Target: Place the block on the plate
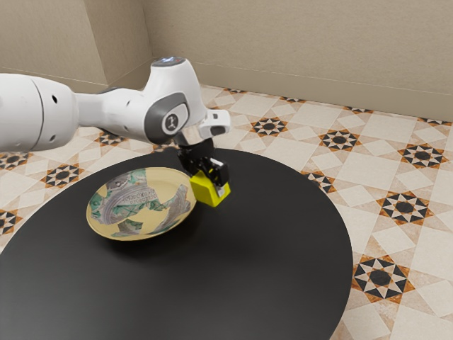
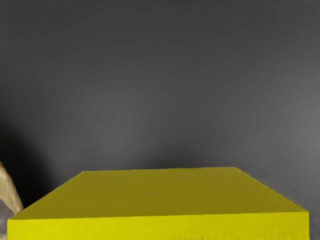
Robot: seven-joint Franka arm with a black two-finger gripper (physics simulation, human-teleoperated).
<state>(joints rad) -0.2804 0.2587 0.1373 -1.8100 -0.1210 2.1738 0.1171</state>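
Observation:
My black gripper is at the plate's edge on the exterior view's right, shut on the yellow block. The block hangs tilted, with one finger against its near side. A round, cream plate with green and grey patterns rests on the dark table, its rim close beside the block. In the wrist view the yellow block lies large along the lower edge, and a bit of the plate's rim shows beside it.
The round black table reaches out around the plate, with its curved edge toward the exterior view's right. Beyond it lie a patterned tile floor and a beige wall.

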